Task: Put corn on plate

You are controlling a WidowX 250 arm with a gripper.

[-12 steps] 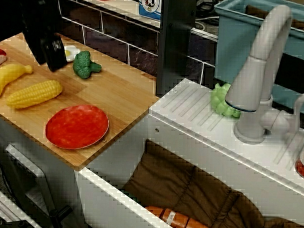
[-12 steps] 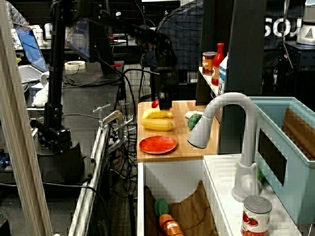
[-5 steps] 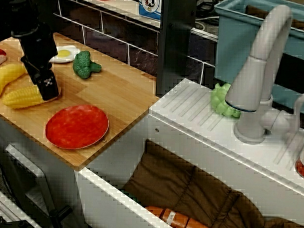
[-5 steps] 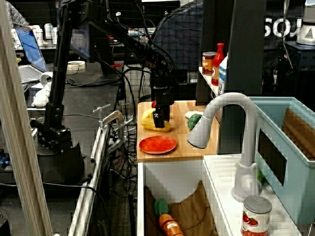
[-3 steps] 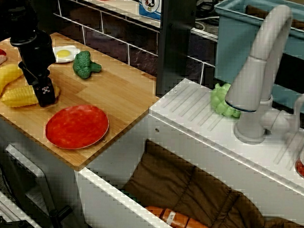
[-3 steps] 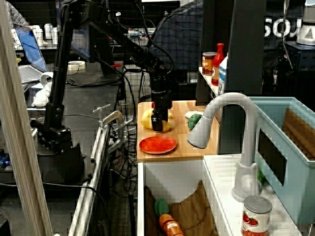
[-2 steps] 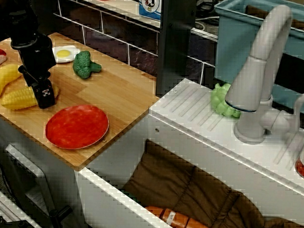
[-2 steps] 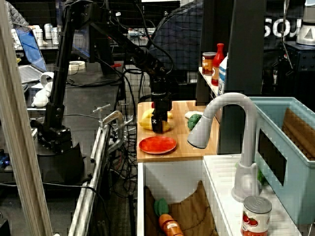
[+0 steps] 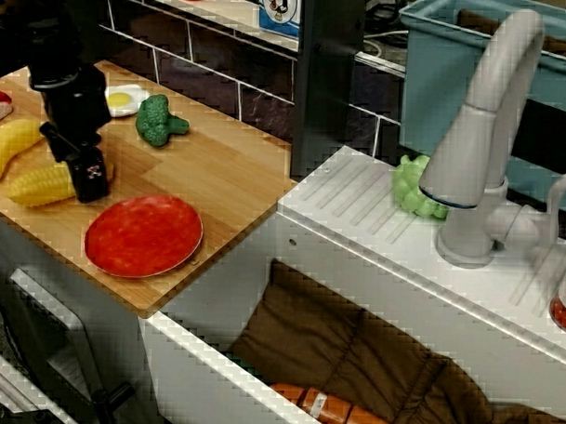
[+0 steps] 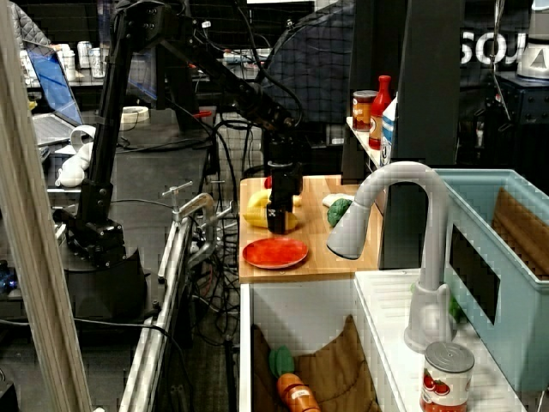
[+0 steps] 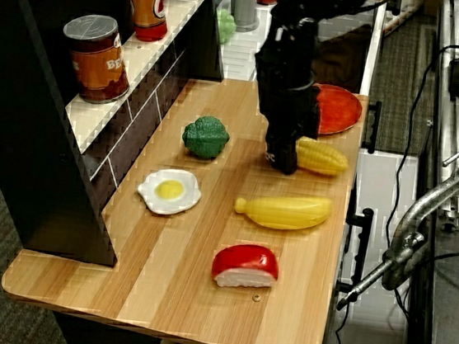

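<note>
On the board I count one corn [image 11: 322,157], one plate [image 9: 144,234], one banana [image 11: 284,211], one broccoli [image 11: 205,137] and one fried egg [image 11: 169,191].

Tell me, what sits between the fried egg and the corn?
Nothing but bare wooden board between the fried egg and the corn; the view from the board's far end shows it.

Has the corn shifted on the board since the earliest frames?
Yes. In the view beside the sink, the corn has slid slightly left, away from the plate, with the hand at its thick end.
</note>
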